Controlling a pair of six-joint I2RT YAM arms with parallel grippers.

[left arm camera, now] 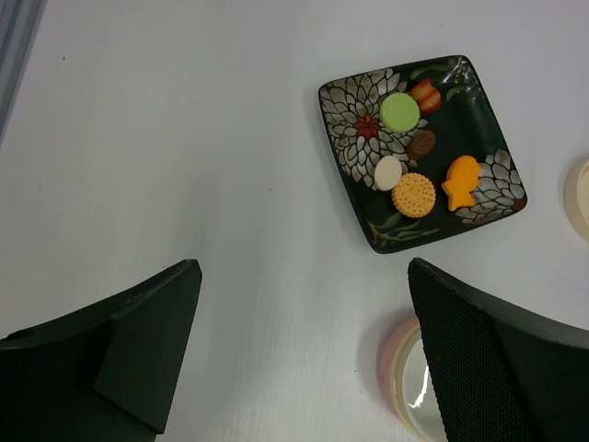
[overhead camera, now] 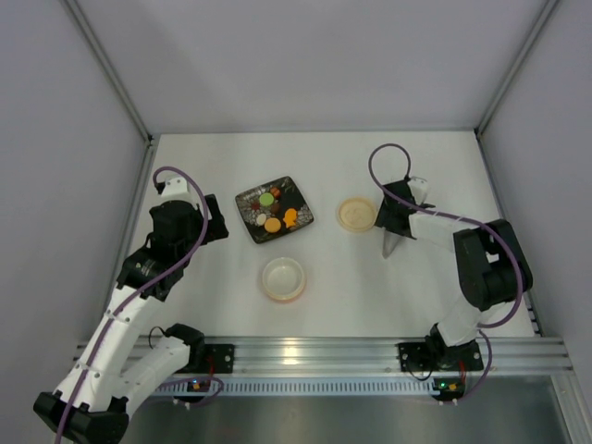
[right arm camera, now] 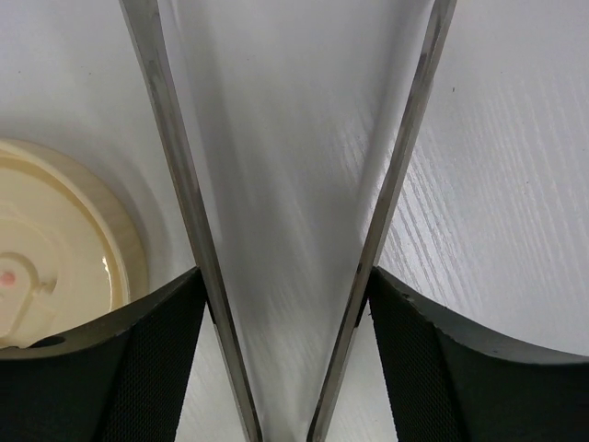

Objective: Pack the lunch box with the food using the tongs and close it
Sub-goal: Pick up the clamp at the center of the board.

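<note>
The tongs point(overhead camera: 389, 242) lie on the table right of centre, silvery, narrowing toward me. My right gripper point(overhead camera: 396, 219) straddles them. In the right wrist view both black fingers point(right arm camera: 147, 368) sit just outside the two tongs arms point(right arm camera: 175, 166), and the right gripper point(right arm camera: 285, 285) is closing but not yet shut on the tongs. The lunch box point(overhead camera: 265, 277) sits uncovered near the front centre, with its cream lid point(overhead camera: 356, 214) lying apart next to the tongs. The food point(overhead camera: 273, 225) rests on the black floral plate point(overhead camera: 250, 225). My left gripper point(overhead camera: 218, 220) hovers open left of the plate, holding nothing.
In the left wrist view the plate point(left arm camera: 479, 110) carries the food point(left arm camera: 414, 193). The lunch box point(left arm camera: 405, 373) peeks out beside the right finger of my left gripper point(left arm camera: 304, 276). The lid point(right arm camera: 55, 249) lies left of the tongs. Walls enclose the table on three sides.
</note>
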